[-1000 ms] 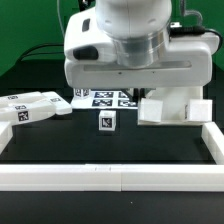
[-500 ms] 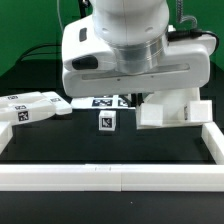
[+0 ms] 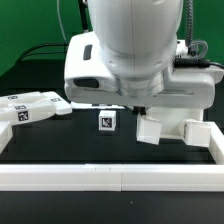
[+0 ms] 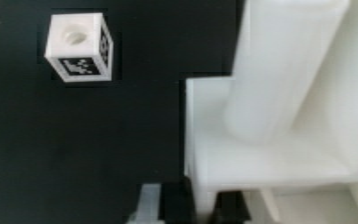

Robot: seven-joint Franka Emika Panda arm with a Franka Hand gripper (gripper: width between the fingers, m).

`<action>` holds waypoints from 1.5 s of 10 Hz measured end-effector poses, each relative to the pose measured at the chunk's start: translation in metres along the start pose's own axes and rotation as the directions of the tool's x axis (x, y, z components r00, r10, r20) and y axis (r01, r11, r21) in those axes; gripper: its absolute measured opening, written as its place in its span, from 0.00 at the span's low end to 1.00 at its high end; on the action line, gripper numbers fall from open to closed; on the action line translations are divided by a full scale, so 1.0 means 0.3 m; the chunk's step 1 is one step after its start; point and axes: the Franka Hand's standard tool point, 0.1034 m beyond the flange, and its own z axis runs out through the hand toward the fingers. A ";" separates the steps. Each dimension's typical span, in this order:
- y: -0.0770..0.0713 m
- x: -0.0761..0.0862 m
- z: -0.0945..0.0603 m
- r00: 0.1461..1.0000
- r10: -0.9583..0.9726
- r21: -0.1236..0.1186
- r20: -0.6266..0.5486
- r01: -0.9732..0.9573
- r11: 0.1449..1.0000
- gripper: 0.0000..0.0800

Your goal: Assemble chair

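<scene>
Exterior view, items by size. Arm (image 3: 135, 50): the only one on the rig, white, fills the middle of the frame and hides most of the tool and whatever lies behind it. Table (image 3: 70, 145): black, matte, flat, with bare floor ahead of the tool and to its open side. Rail (image 3: 110, 178): long white border along the near edge, turning a corner at the exterior view's right, beyond the block as reckoned from the tool. Block (image 3: 172, 128): white stepped chair piece, held tilted above the table between the fingertips. In the wrist view its long axis runs straight away from the tool. Its far side is held up near the right rail, but whether it touches the rail cannot be told. Slabs (image 3: 30, 106): tagged chair parts, well apart from the tool, on the side away from the block. Cube (image 3: 105, 121): small, tagged, upright, to one side of the tool and apart from both tool and block. Gripper (image 4: 186, 206): jaws together, clamped on the block, tips at its near edge. Judgement: any coming move carries the block held in the jaws, with the rail behind it. There is little room forward and free room only back and towards the cube.
</scene>
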 end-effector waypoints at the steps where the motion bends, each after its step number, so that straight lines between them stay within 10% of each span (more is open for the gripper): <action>1: 0.002 0.000 0.002 1.000 0.002 0.000 0.001 -0.002 1.000 0.04; 9: 0.037 -0.041 0.018 0.967 0.191 -0.033 0.170 -0.188 0.982 0.04; 15: 0.014 -0.023 0.040 0.987 0.021 0.009 0.156 -0.023 1.000 0.04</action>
